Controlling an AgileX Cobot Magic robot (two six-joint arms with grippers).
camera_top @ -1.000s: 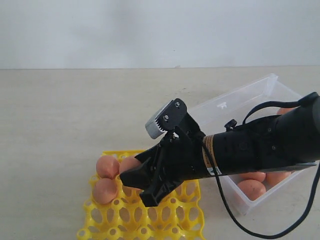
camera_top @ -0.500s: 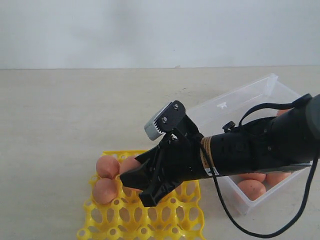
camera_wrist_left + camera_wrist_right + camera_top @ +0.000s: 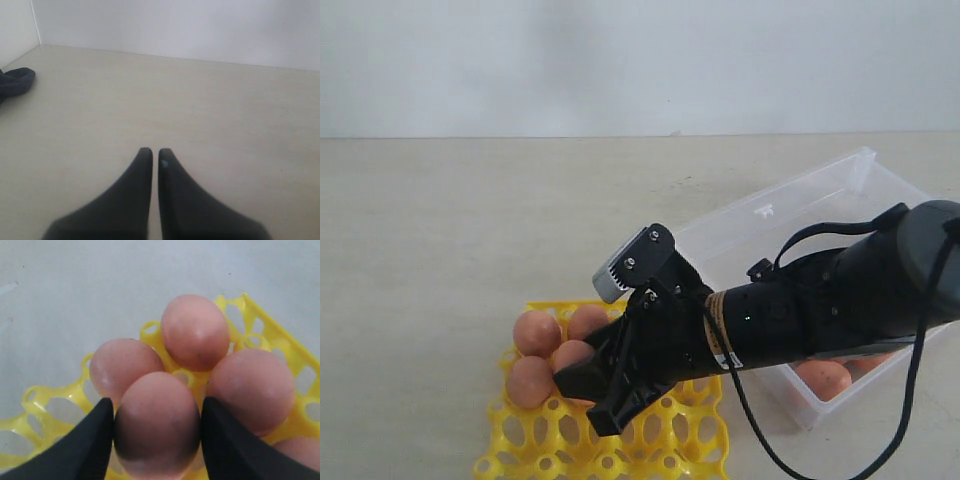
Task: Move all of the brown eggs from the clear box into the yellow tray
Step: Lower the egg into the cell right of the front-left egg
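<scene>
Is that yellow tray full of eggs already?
No: the exterior view shows only a few brown eggs at one side of the yellow tray, and many of its sockets are empty.

The bench (image 3: 440,230) carries the tray (image 3: 560,440) at the lower middle of the exterior frame. The box (image 3: 800,215) lies to its right, running toward the upper right. Eggs (image 3: 536,333) sit in the tray's upper-left sockets, and a further egg (image 3: 572,355) lies just beside them between the fingers (image 3: 90,440) of the right gripper (image 3: 582,400). Boxed eggs (image 3: 823,377) lie at the box's lower-right end.
</scene>
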